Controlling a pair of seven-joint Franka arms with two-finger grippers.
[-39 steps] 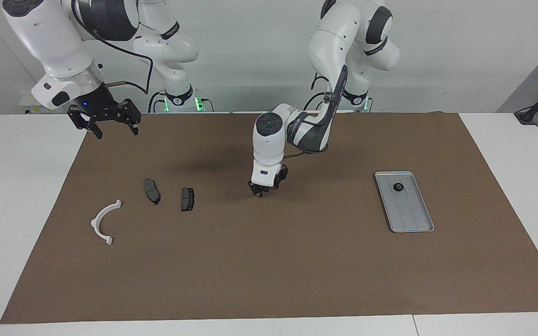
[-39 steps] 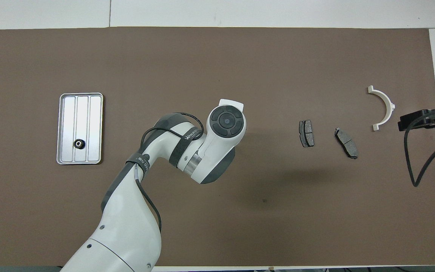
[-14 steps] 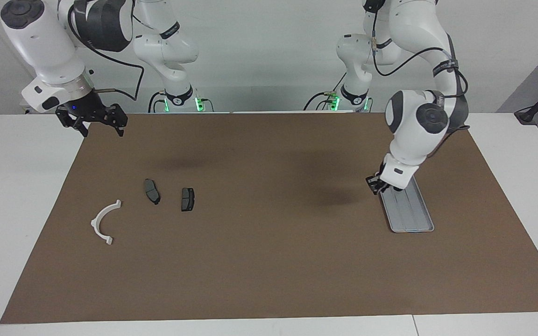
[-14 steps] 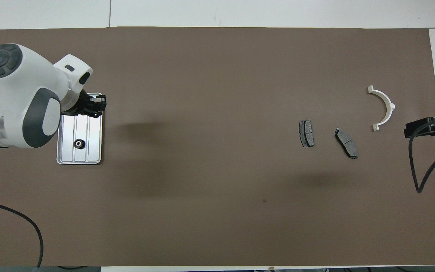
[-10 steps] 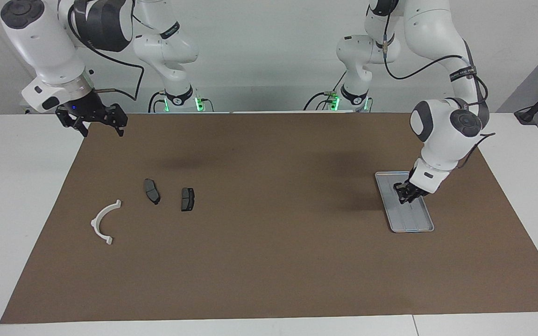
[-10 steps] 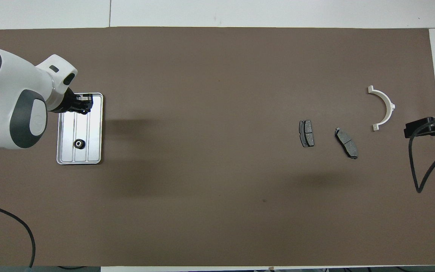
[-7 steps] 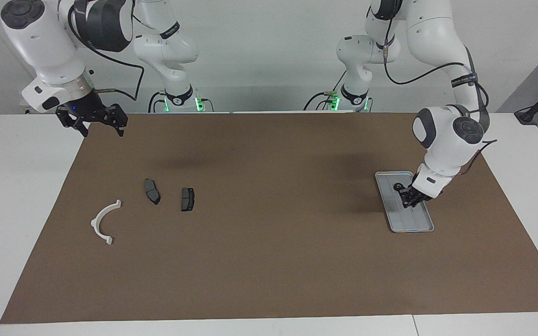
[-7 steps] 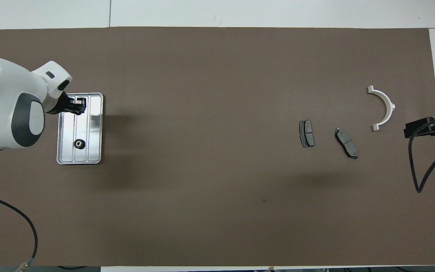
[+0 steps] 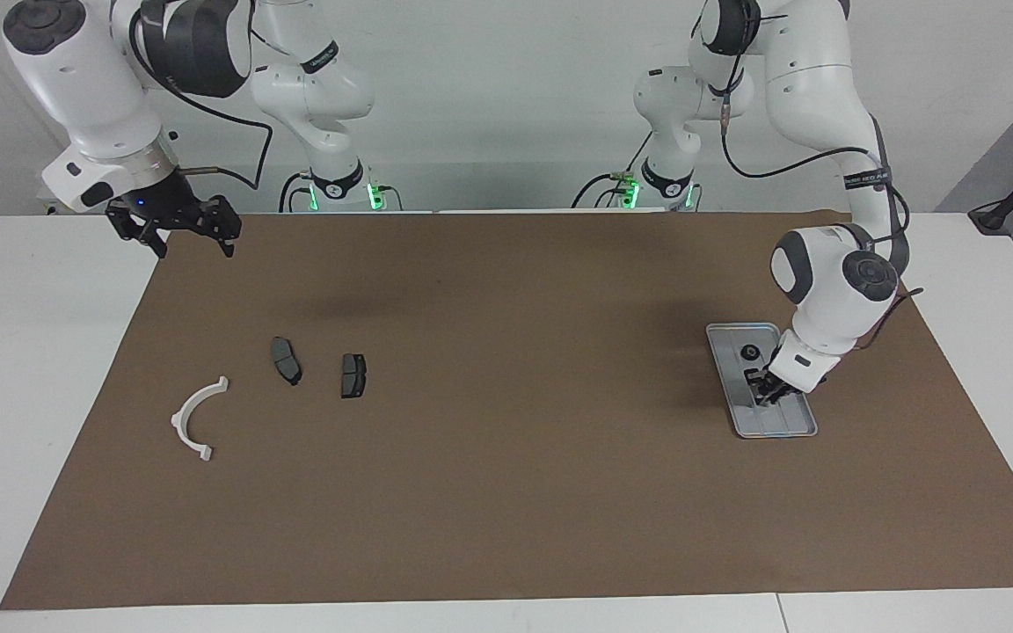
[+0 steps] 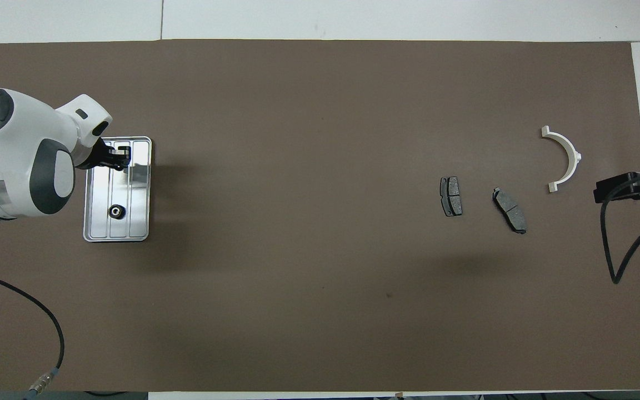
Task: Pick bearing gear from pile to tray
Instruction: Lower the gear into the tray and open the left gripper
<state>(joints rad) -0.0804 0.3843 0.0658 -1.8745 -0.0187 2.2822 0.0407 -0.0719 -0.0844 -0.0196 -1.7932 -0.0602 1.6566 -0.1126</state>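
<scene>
The left claw [image 9: 768, 393], pressed together on something too small to identify, is hovering low over the tray [image 9: 738, 415], whose long axis is running 12 to 6; one bearing gear [image 9: 748, 352] is lying at its 6 o'clock. The right claw [image 9: 181, 236] is waiting spread.

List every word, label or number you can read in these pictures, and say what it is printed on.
No text can be read with certainty.
Black strap on the left arm's forearm: white lettering, too small to read.
Band on the right arm's upper joint: lettering, too blurred to read.
Tray, gear, brake pads, white arc bracket: no markings show.
</scene>
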